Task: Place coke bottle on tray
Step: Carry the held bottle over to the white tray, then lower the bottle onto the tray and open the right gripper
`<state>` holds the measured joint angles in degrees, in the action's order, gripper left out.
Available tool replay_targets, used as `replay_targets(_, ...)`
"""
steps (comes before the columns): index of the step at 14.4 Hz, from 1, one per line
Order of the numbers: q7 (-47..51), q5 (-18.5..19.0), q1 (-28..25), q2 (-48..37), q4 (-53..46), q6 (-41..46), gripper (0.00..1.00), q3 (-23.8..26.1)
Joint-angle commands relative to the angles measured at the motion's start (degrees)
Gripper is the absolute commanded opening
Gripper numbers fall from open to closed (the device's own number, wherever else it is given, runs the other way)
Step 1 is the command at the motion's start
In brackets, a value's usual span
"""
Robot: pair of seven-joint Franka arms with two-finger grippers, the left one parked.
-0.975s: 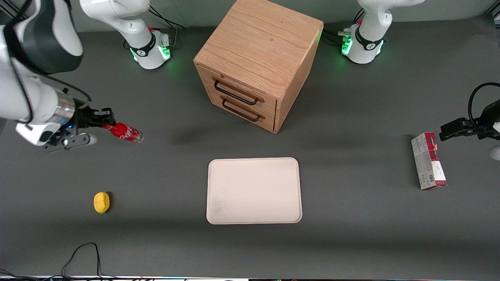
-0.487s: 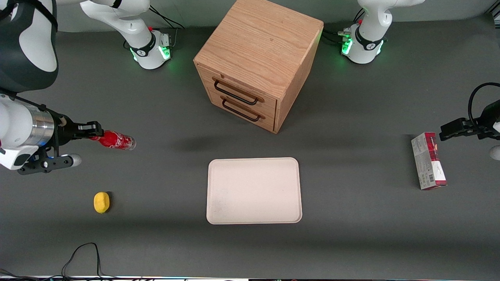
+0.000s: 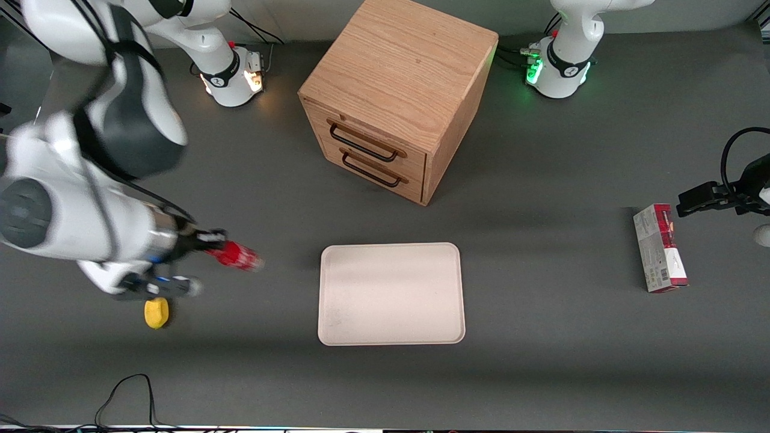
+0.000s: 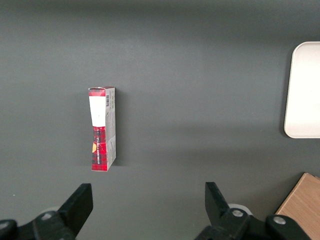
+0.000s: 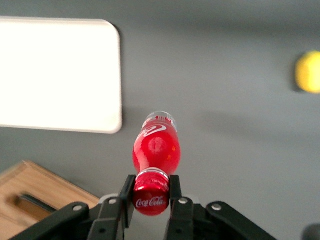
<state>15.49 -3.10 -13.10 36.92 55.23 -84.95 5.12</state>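
Since the earlier frames we are seeing the gripper [image 3: 212, 243] swinging down from the upper left toward the middle of the front view, carrying the coke bottle [image 3: 237, 256] much closer to the tray [image 3: 391, 294]; the arm is now covering part of the lemon [image 3: 156, 314].

Front view: the gripper is clamping the bottle by its capped end, left of centre in the frame, with the bottle's base pointing toward the tray and stopping short of its rim. The tray is lying flat at the centre, nearer the camera than the wooden cabinet [image 3: 398, 96]. We are seeing a carton box [image 3: 659, 248] at the right edge of the frame, toward the parked arm's end of the table.

Right wrist view: the two fingers [image 5: 127, 192] are pressing on either side of the bottle's [image 5: 155, 149] red cap. The tray [image 5: 57, 75], the lemon [image 5: 308, 71] and a cabinet [image 5: 35, 197] corner are showing around it.

Left wrist view: the box [image 4: 102, 128] is lying left of centre, and a tray [image 4: 305, 90] edge is showing at the right.
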Motion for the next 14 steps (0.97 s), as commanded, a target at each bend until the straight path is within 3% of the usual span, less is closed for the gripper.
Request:
replay_targets(1, 3.6, -0.4, -2.1, 5.6, -4.7, -5.7, 0.0, 1.0)
replay_targets(8, 8.0, 3.2, -6.6, 12.8, -5.0, -19.0, 0.0, 0.9)
replay_targets(14, 9.3, 3.4, -6.9, 13.9, -4.8, -20.6, 0.0, 0.9)
